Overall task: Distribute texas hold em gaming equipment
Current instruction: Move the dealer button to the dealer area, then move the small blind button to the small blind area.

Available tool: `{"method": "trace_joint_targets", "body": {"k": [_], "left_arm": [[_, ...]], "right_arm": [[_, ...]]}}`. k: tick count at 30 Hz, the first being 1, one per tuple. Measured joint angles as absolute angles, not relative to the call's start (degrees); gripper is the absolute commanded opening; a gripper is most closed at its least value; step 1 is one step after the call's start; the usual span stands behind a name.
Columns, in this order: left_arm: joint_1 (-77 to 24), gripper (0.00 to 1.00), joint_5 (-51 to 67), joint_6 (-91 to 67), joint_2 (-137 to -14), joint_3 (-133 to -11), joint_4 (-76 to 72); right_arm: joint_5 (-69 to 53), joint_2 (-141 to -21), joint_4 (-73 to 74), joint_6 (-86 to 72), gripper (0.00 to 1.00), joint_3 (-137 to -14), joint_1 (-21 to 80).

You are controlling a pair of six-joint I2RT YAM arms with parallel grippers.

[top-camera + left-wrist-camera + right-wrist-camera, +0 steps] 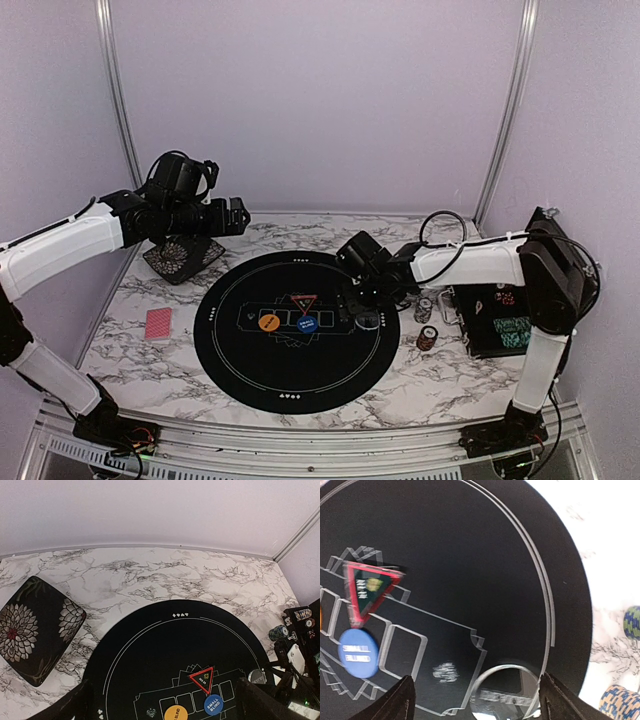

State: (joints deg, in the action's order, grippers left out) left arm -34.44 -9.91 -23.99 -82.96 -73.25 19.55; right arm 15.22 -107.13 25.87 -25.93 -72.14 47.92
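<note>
Where the right pincer [476,676] gapes, a clear disc [506,694] lies — cropped; blurred.

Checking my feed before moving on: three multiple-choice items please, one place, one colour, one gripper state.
1. The red-backed card deck lies: A) on the marble tabletop left of the round black mat; B) on the mat; C) gripped.
2. The round SMALL BLIND button is: A) orange; B) white; C) blue.
3. The right gripper is: A) shut, empty; B) open over the greyish round button; C) shut on the deck.
1 A, it sits off the mat; 2 C, blue face; 3 B, fingers stand apart.
</note>
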Motion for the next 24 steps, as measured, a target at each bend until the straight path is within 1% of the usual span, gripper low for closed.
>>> {"method": "trace_joint_targets", "body": {"k": [4, 9, 13, 24], "left_arm": [[-34.44, 0.99, -9.91, -23.99, -82.94, -73.25, 19.55], [-34.44, 0.99, -9.93, -23.99, -82.78, -73.25, 19.55], [-34.41, 0.99, -10.00, -23.86, -82.43, -73.25, 19.57], [-34.22, 0.99, -10.04, -23.55, -82.30, -73.25, 19.57]], "right_arm": [[13.67, -108.75, 26.37, -24.58, 0.75, -76.97, 51.70], [10.90, -112.53, 26.13, -23.29, 0.73, -81.19, 54.48], [9.21, -115.39, 26.28, -22.46, 0.72, -82.41, 54.70], [6.81, -120.25, 26.85, -21.15, 0.64, -86.65, 54.98]]}}
